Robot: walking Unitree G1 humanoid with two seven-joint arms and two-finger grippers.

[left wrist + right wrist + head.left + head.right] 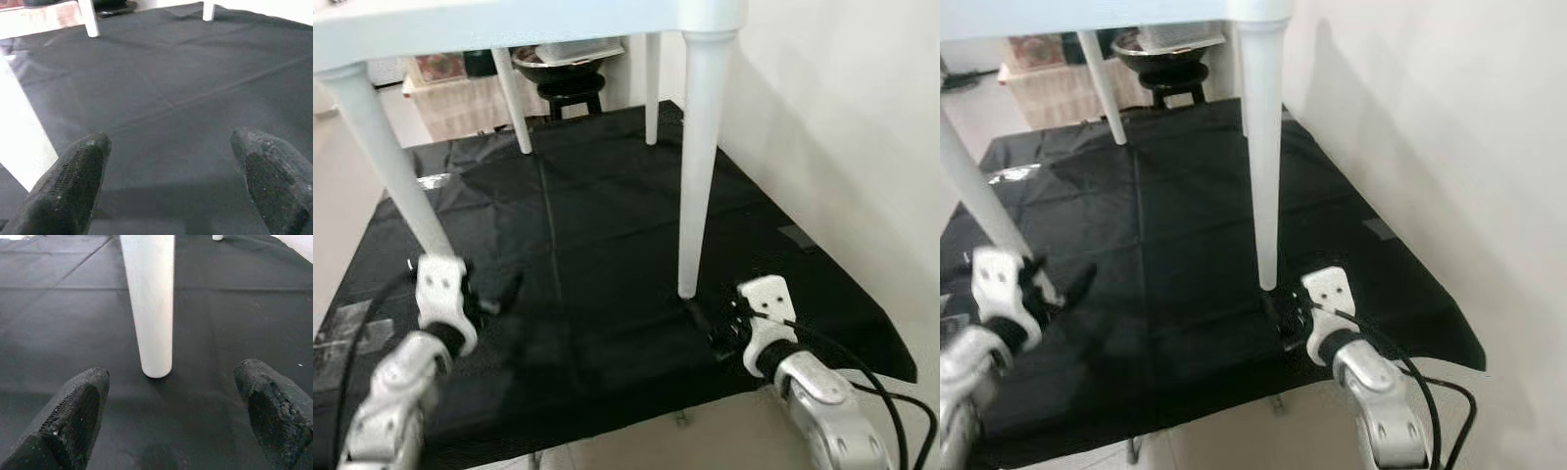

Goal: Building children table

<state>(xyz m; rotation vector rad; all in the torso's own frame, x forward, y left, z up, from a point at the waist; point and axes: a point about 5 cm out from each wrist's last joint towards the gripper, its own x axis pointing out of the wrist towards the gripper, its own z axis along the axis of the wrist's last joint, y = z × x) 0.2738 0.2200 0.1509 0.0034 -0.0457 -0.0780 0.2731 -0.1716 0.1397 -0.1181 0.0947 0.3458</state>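
A plain white plastic children's table [607, 20] on four tapered white legs stands on a matt black cloth sheet [607, 245] with faint fold lines. Both claws, the left claw [168, 181] and the right claw [171, 416], have black textured fingers on white housings and silver arms. The wall [842, 117] is off-white, and a black stool [570, 93] stands beyond the sheet's far edge.

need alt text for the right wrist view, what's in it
A white table leg stands upright on a black cloth, its rounded foot resting on the cloth straight ahead of the open right pincer. The two black fingertips sit wide apart in the foreground, not touching the leg. Another white leg foot shows at the far edge.
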